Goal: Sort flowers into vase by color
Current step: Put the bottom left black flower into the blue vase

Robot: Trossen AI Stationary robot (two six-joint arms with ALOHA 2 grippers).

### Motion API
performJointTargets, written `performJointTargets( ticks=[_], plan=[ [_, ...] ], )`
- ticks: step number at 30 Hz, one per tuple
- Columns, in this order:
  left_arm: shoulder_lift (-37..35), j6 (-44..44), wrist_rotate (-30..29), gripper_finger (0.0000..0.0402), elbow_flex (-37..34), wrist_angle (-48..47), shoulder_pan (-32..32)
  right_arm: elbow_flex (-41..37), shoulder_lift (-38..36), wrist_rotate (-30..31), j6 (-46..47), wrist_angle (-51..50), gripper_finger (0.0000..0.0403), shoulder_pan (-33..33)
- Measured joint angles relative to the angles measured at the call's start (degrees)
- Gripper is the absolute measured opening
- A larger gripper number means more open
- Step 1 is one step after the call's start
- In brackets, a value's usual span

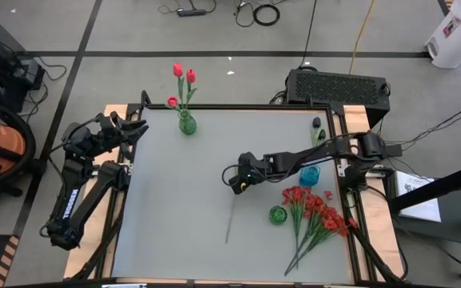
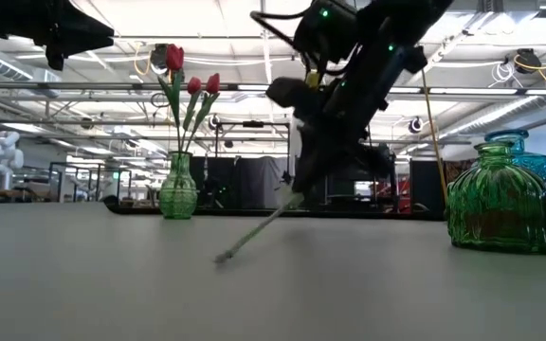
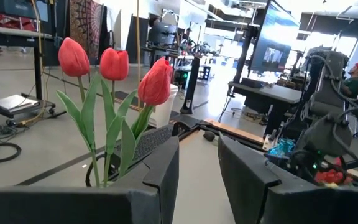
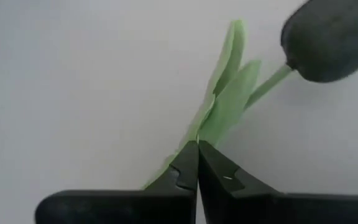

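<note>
A black tulip (image 4: pixel 328 37) with a long green stem (image 1: pixel 230 220) is in my right gripper (image 1: pixel 238 186), which is shut on it over the middle of the table. A green vase (image 1: pixel 186 124) at the far edge holds three red tulips (image 3: pixel 114 65). A bunch of small red blossoms (image 1: pixel 318 212) lies flat on the table at the near right. My left gripper (image 3: pixel 199 168) waits open at the table's far left corner, level with the red tulips. My right gripper pinches the black tulip's stem at the base of its leaves (image 4: pixel 194 138) between its two fingertips. The fingers slant down from the table's right side and lie across the stem. The flower sits tilted, its stem's free end (image 2: pixel 221 258) on the table, the rest lifted.
A green glass vase (image 1: pixel 277 214) and a blue one (image 1: pixel 309 174) stand right of my right gripper, beside the red blossoms. Two more dark buds with green leaves (image 1: pixel 318 132) lie at the far right corner. Bare table stretches from the middle to the left.
</note>
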Motion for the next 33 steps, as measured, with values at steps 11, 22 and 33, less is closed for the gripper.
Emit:
performJointTargets(
  ticks=[11,22,33],
  plan=[
    [0.00,-0.04,-0.04,0.0118,0.00,-0.04,-0.01,0.02,-4.19,0.87,2.47,-10.23,0.0000,2.05],
    [0.00,-0.10,-0.11,0.0118,0.00,-0.04,-0.01,0.02,-4.53,0.85,5.90,-20.85,0.0000,2.17],
    [0.00,-0.10,-0.20,0.0118,0.00,-0.02,-0.01,0.02,-4.53,0.84,5.84,-21.41,0.0056,2.17]
  ],
)
